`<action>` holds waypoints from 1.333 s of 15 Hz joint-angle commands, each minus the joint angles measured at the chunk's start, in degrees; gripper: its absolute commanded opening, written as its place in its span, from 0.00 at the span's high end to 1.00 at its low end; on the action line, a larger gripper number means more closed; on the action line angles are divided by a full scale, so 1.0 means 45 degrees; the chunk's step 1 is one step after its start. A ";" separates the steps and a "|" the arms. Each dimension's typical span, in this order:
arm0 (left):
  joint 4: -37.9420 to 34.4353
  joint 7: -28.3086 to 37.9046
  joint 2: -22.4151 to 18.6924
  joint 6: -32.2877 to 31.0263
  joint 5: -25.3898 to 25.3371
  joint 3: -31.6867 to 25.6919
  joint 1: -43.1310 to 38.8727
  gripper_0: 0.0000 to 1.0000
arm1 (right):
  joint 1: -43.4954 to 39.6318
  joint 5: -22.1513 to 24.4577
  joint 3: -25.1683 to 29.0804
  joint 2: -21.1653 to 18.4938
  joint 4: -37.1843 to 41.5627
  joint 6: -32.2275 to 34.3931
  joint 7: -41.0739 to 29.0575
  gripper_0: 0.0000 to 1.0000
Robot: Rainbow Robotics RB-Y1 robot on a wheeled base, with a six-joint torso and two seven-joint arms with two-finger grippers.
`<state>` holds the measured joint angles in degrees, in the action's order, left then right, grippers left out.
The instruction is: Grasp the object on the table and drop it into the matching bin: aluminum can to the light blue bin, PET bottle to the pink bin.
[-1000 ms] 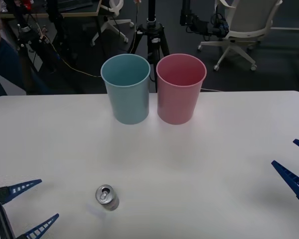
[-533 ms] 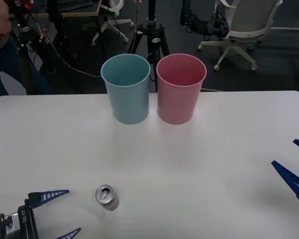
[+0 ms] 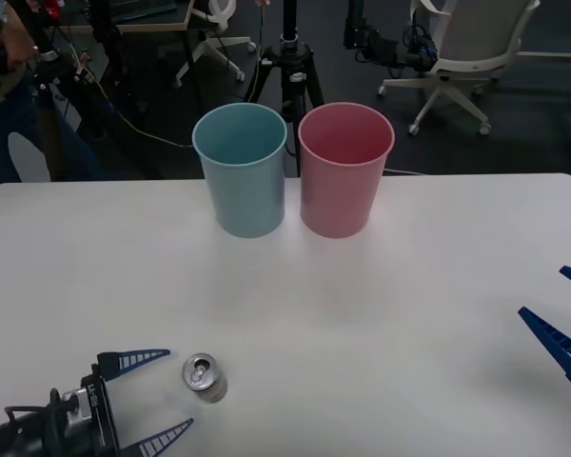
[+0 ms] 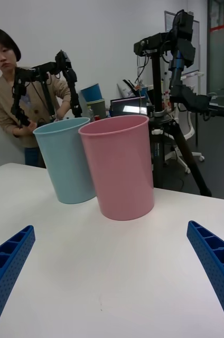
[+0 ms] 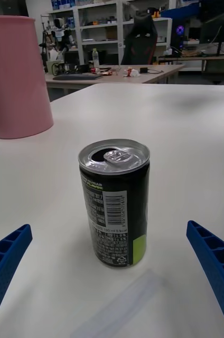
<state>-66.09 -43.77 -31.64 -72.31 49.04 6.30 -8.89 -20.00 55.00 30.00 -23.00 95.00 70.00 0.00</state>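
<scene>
So your left gripper was down at the near left of the white counter, fingers spread wide with nothing in them, and the can stood upright just beyond the tips, not touching either one. From the left wrist you could see its silver top and pull tab, with the barcode side of the dark body facing you. Your right gripper sat off at the counter's right edge, also wide open and holding nothing, well apart from the can. The light blue bin and pink bin stood side by side at the far edge, just about touching, blue one on your left.
</scene>
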 commanded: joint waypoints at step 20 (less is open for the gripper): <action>-0.0001 0.1153 0.1308 0.1636 0.0937 0.0846 0.0959 1.00 | 0.0000 0.0000 0.0000 0.0000 0.0000 0.0000 0.0000 0.00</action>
<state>-66.08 -38.81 -25.75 -64.87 53.29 10.13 -4.57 -20.00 55.00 30.00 -23.00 95.00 70.00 0.00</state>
